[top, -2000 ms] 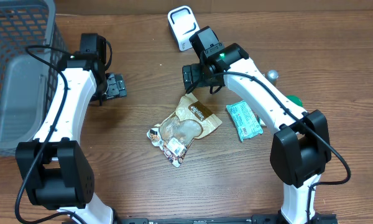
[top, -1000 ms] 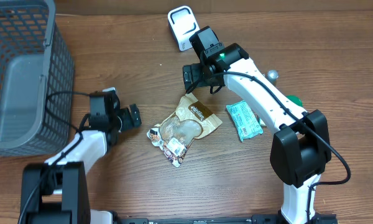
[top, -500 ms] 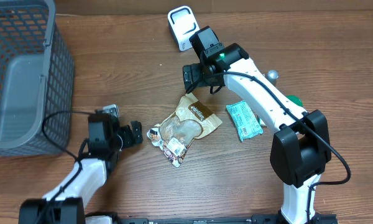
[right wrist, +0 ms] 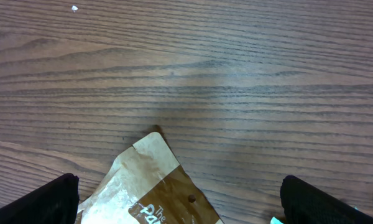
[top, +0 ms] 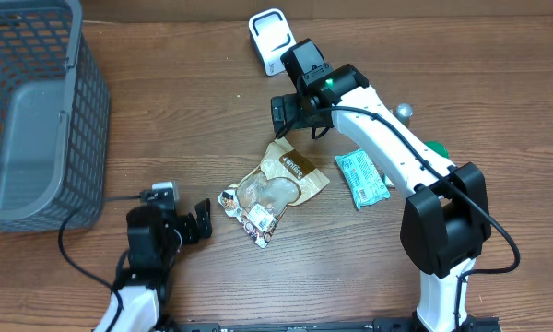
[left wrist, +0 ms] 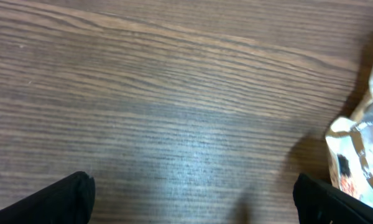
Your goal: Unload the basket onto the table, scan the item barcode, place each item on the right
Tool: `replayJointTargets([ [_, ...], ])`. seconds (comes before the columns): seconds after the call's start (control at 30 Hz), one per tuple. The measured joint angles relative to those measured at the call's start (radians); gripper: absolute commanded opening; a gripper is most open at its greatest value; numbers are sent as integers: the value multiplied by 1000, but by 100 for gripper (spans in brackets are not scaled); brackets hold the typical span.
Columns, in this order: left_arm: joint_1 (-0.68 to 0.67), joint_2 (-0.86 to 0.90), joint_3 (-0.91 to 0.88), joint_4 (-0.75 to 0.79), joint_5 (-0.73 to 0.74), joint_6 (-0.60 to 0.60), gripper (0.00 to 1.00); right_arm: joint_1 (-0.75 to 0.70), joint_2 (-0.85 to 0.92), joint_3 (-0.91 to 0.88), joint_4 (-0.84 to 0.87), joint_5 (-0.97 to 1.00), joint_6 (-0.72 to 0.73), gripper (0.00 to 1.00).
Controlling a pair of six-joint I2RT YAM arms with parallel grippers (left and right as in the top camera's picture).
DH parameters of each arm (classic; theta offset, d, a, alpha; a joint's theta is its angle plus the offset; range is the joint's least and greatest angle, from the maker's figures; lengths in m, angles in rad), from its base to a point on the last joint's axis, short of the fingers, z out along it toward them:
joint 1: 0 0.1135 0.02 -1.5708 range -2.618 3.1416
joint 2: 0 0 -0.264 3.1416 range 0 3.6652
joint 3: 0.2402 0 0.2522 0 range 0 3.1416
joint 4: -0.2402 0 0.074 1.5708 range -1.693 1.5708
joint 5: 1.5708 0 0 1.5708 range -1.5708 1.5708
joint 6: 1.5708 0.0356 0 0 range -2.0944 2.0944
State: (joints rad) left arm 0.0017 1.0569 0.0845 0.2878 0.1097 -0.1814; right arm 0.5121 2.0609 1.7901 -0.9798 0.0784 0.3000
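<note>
Overhead, the snack pouch (top: 276,189) lay flat on the surface (top: 461,55), well apart from the white scanner (top: 269,37). In the left wrist view, my left gripper (left wrist: 193,202) stood wide open and empty, with the pouch edge near it. In the right wrist view, the right gripper (right wrist: 180,199) was also fully open, holding nothing, over the pouch corner. I judged that picking up and scanning both remained to do.

Left arm (top: 136,293) tucked low, left hand (top: 199,222) spread wide, empty, right arm (top: 387,148) stretched forward, right hand (top: 294,125) spread wide, empty.
</note>
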Motion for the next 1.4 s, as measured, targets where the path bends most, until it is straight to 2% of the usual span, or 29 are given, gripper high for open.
replayJointTargets([
  [0.17,0,-71,-74,39,1,11,100,0,0,0,0,0,0,100],
  [0.47,0,-156,-76,-50,4,33,100,0,0,0,0,0,0,100],
  [0.6,0,-230,-76,-143,4,36,99,0,0,0,0,0,0,100],
  [0.83,0,-465,-76,-355,4,71,99,0,0,0,0,0,0,100],
  [0.97,0,-576,-76,-355,6,98,100,0,0,0,1,0,1,100],
  [1.4,-13,-744,-76,-355,7,139,100,0,0,0,0,0,3,100],
])
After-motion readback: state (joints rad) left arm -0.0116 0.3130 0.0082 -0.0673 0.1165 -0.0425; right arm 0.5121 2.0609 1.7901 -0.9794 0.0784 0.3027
